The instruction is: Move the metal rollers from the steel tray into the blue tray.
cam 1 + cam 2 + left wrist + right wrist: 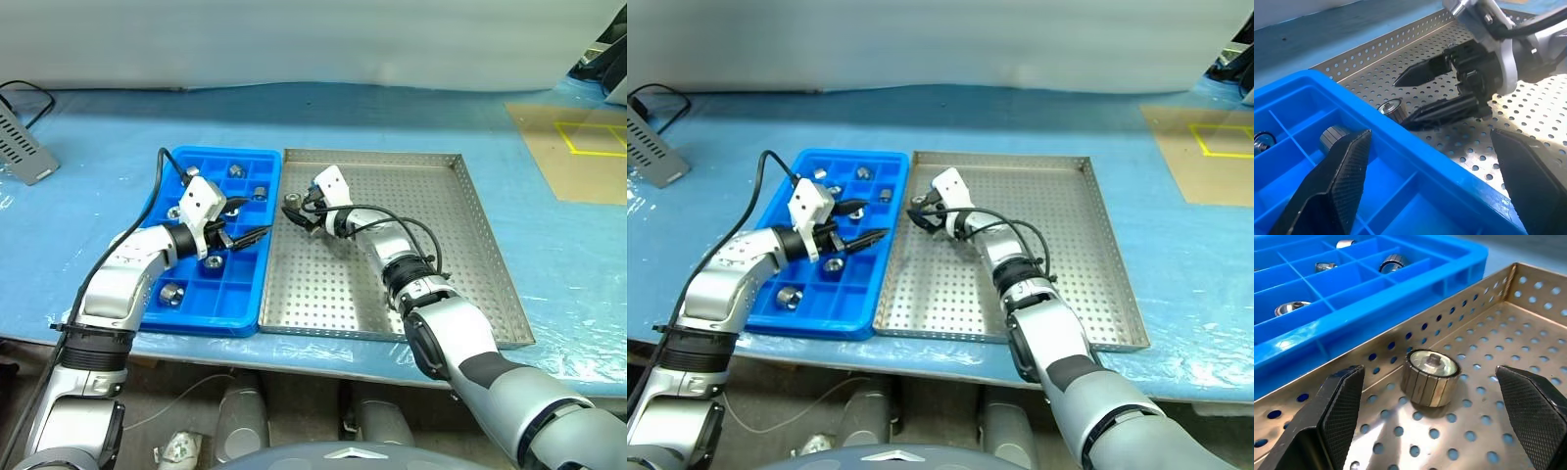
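Observation:
A single metal roller [1431, 377] stands on end in the steel tray [431, 196], close to the rim that faces the blue tray [196, 323]. My right gripper [294, 209] is low over that corner and open, with one finger on each side of the roller [292, 203] and a gap to both. Several more rollers [214, 261] lie in the blue tray's compartments. Above the blue tray's right half, my left gripper [250, 220] is open and holds nothing. The left wrist view shows the roller [1392, 108] just past the blue rim.
The two trays sit side by side on a blue-covered table. A grey box [24, 147] with a black cable lies far left. A brown sheet [578, 147] with yellow tape lies at the back right. The table's front edge runs just below the trays.

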